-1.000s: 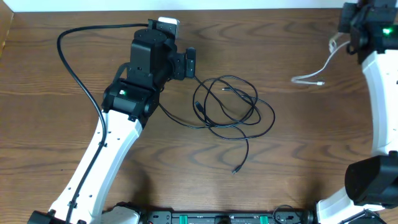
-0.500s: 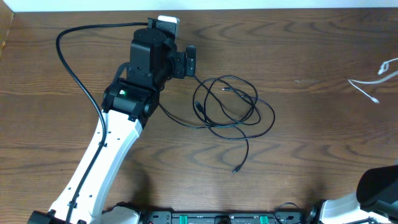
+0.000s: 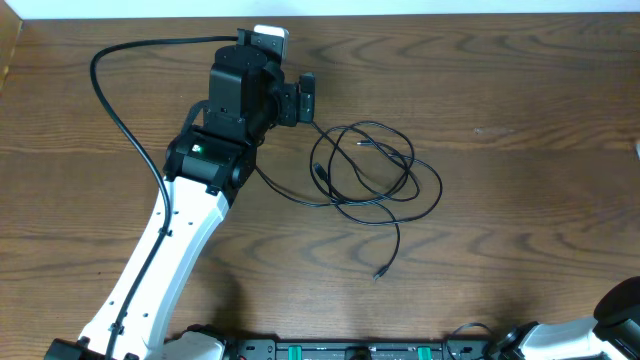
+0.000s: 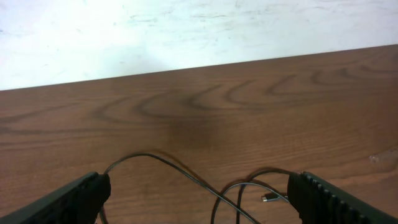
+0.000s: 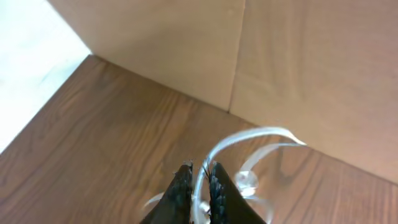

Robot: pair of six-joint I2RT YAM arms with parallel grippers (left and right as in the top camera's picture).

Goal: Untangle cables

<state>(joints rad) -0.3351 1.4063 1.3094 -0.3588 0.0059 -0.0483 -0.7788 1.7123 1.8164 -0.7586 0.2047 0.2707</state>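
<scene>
Fingers [image 4: 78, 198] of the left gripper [image 4: 199, 186] stood wide apart, holding nothing, high over the table [image 3: 520, 230] at the left edge of the black cables [image 3: 375, 175]. I judged it was waiting there, still, well above the strands. Those cables lay flat near the table's middle in loose overlapping loops. In the overhead view the heap stretched from upper left to lower right. One tail ran down toward the near edge to a plug end [image 3: 378, 273], and another strand passed left under the arm. Further right, outside the overhead frame, the right gripper [image 5: 196, 186] was pinched shut on the white cable [image 5: 249, 138], which curled forward and rightward from the fingers. Held out there, I reckoned, it could not mix with the black tangle.
</scene>
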